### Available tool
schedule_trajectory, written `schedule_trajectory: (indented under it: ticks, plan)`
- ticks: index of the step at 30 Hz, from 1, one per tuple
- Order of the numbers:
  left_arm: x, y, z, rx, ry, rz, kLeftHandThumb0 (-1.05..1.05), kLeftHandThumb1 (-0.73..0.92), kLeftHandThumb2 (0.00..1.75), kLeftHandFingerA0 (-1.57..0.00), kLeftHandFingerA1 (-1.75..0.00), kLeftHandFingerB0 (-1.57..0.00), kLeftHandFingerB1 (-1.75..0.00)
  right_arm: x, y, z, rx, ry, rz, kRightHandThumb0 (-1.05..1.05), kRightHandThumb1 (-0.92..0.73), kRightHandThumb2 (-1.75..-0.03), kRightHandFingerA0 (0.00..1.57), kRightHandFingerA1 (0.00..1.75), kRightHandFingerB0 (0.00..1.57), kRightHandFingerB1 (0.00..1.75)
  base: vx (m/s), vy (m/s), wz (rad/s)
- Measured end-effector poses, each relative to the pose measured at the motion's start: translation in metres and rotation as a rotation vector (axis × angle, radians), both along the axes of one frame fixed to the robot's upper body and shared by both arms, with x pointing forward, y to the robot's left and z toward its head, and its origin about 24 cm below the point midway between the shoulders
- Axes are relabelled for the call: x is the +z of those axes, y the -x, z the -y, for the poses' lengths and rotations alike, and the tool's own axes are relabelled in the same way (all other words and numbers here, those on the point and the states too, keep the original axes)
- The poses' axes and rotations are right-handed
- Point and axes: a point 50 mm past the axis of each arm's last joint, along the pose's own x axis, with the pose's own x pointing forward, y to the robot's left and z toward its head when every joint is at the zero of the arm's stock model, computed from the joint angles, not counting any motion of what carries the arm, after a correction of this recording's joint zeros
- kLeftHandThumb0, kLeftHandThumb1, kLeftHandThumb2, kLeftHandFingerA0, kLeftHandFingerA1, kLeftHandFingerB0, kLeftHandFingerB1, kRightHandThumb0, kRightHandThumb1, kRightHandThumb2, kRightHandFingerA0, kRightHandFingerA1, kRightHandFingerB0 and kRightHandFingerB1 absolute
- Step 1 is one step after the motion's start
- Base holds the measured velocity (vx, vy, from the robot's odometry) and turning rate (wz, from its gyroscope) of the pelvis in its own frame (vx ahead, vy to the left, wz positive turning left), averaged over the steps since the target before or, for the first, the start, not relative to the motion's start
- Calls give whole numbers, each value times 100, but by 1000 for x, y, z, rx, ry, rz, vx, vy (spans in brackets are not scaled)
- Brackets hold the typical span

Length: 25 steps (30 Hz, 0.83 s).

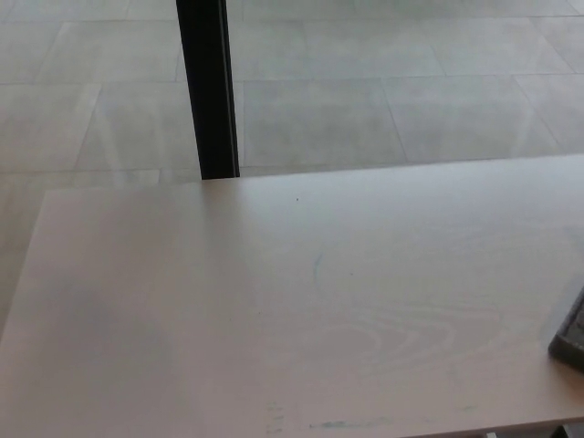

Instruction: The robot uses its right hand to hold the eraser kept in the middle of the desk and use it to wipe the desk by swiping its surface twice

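Pale wood desk point(274, 310); dark object point(570, 336) at right edge, possibly eraser; hands unseen.

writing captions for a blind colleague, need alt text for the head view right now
A pale wooden desk fills the lower picture, bare but for faint greenish marks and the corner of a dark flat object at the right edge. Behind it, a black vertical post rises against a grey tiled floor. No robot hand shows.
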Motion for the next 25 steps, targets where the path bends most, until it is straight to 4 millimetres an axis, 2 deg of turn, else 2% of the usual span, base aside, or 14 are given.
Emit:
schedule_trajectory:
  ticks: [5,6,7,8,9,10,12,13,14,15,18,19,20,25]
  plan:
    - [0,0,0,1,1,-1,-50,48,91,-79,-83,-58,-71,-10,45,30,-143,-51,-4,-84,-75,-63,95,72,56,65,0,0,0]
    - [0,0,0,0,1,0,-49,48,91,-79,-83,-58,-70,-15,56,36,-178,-67,-9,-79,-57,-105,90,80,53,70,0,0,0]
    - [0,0,0,0,1,0,-43,64,59,-79,-80,-64,-66,-19,65,40,-207,-81,-15,-85,-74,-63,93,81,58,72,0,0,0]
    - [0,0,0,-1,1,-1,-43,64,59,-83,-82,-65,-67,-26,77,46,-245,-103,-23,-86,-72,-62,95,83,56,75,0,0,0]
    - [0,0,0,0,1,-2,-43,63,59,-81,-82,-65,-67,-33,89,52,-284,-129,-30,-87,-54,-90,95,89,60,79,0,0,0]
    - [0,0,0,0,1,-2,-43,64,59,-81,-81,-66,-67,-40,100,56,-323,-156,-37,-76,-76,-63,96,97,51,87,0,0,0]
    - [0,0,0,0,1,-1,-43,64,59,-84,-81,-67,-67,-59,124,64,-407,-221,-49,-76,-79,-64,88,108,41,92,0,0,0]
    - [0,1,0,1,2,-3,-45,47,90,-79,-84,-60,-72,-72,137,67,-458,-264,-57,-78,-78,-64,84,114,37,95,0,0,0]
    - [-1,1,0,1,2,-3,-44,64,59,-80,-80,-64,-66,-85,148,69,-501,-303,-65,-79,-77,-63,78,118,30,96,0,0,0]
    - [-1,1,0,1,2,-4,-47,49,92,-78,-83,-57,-70,-93,154,69,-528,-329,-73,-79,-72,-62,79,119,31,97,0,0,0]
    - [-1,3,0,1,1,-7,-48,49,92,-77,-83,-56,-70,-142,190,64,-677,-476,-118,-81,-73,-63,82,123,38,101,0,0,0]
    - [-1,4,0,1,1,-10,-44,66,59,-77,-79,-65,-66,-153,197,61,-708,-508,-132,-81,-72,-63,89,122,33,101,0,0,0]
    - [-1,5,0,1,0,-12,-49,49,92,-77,-83,-58,-71,-167,206,57,-748,-551,-151,-79,-71,-61,89,125,35,101,0,0,0]
    - [-2,11,-1,-1,-3,-26,-48,48,90,-77,-81,-57,-70,-212,230,38,-882,-709,-218,-79,-72,-63,79,134,32,98,0,0,0]
